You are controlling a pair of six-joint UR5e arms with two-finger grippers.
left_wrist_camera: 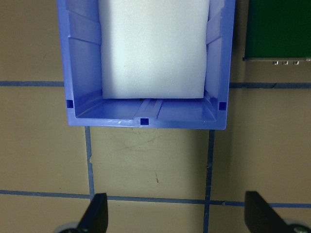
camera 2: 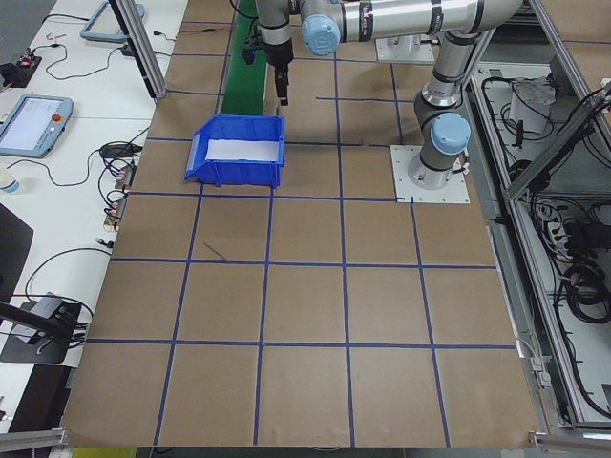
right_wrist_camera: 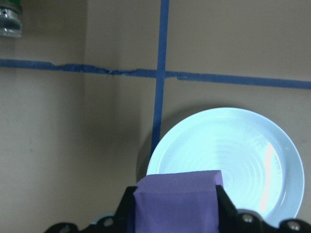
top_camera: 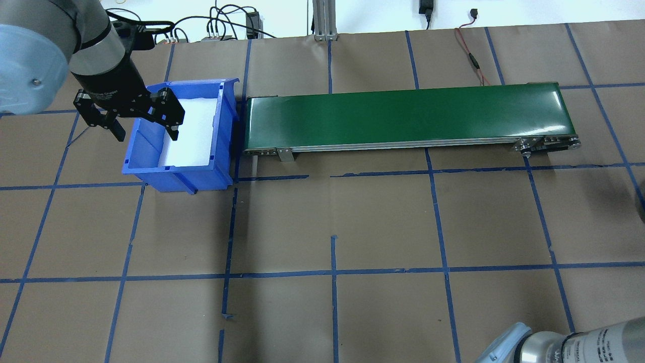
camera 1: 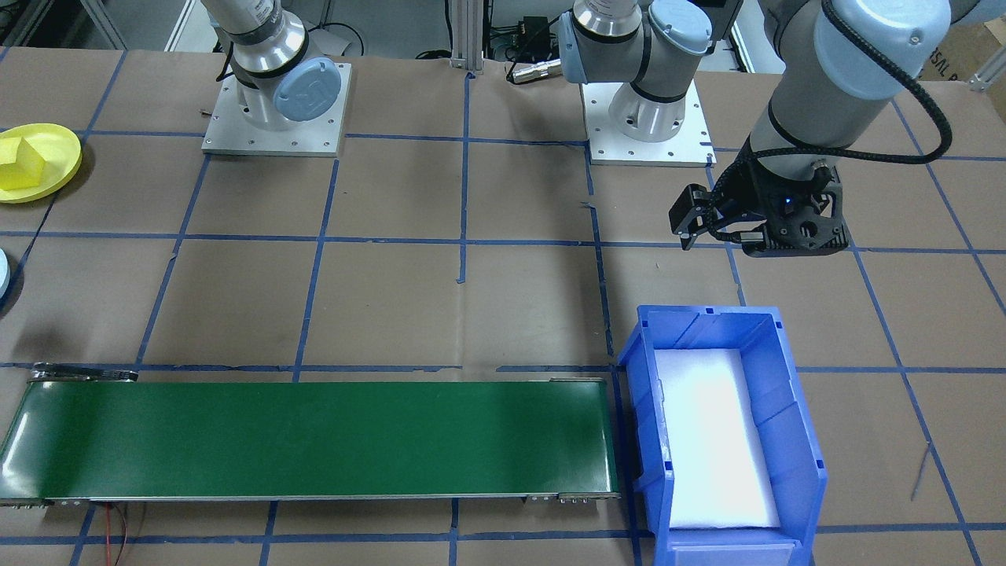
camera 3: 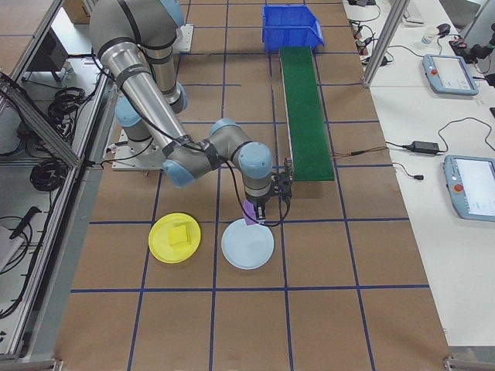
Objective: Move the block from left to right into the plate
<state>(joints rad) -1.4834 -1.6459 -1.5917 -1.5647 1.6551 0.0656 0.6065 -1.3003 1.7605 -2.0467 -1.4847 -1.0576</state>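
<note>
Right gripper (right_wrist_camera: pixel 176 213) clamps your purple foam block (right_wrist_camera: pixel 177 204); round pale-blue plastic plate (right_wrist_camera: pixel 226 162) sits at 1 o'clock, so releasing early misses it.

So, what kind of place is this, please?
Probably a robotics lab or test cell: a table gridded with blue tape, a small conveyor, and operator tablets with cables on side benches.

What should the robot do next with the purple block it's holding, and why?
Probably carry it a little forward and lower it: the right gripper holds the purple block above the table, just short of the light blue plate. The yellow plate already holds a yellow block.
</note>
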